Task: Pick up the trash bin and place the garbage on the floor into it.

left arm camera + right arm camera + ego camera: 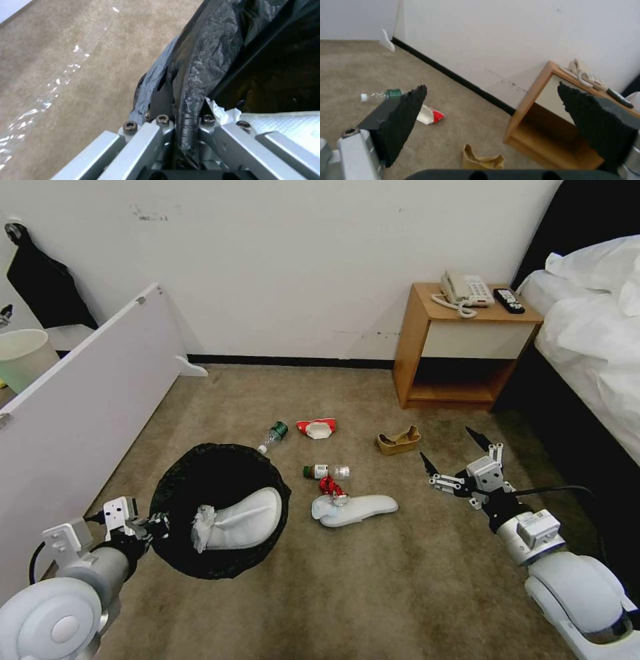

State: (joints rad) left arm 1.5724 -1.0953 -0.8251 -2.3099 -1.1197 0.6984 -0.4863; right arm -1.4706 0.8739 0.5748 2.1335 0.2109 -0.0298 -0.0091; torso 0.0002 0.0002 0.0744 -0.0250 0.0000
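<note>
- Step in hand: collecting the garbage. The left gripper (pixel 159 525) is clamped on the bag-covered rim of the trash bin (pixel 220 510); the left wrist view shows the black liner pinched between its closed fingers (pixel 160 130)
- Trash bin position: at the robot's left front, mouth tilted toward the litter; whether it rests on the floor (pixel 413 580) or hangs clear cannot be told. Inside lie one white slipper (pixel 247 520) and a crumpled tissue (pixel 202 523)
- The right gripper (pixel 448 455) hovers above the carpet with fingers spread wide, holding nothing, just beside the brown paper bag (pixel 399 441)
- Remaining on the floor: second slipper (pixel 357 509), red can (pixel 331 489) touching it, a small bottle (pixel 325 471), a green-labelled bottle (pixel 273 436) near the bin rim, a red-and-white wrapper (pixel 317 428)
- Judgement: the task is partly done. The next move calls for lowering the right gripper onto one item, probably the paper bag as the nearest, and closing across its thin folded walls without crushing it flat against the carpet
- The bin must stay steady so its contents do not slide out
</note>
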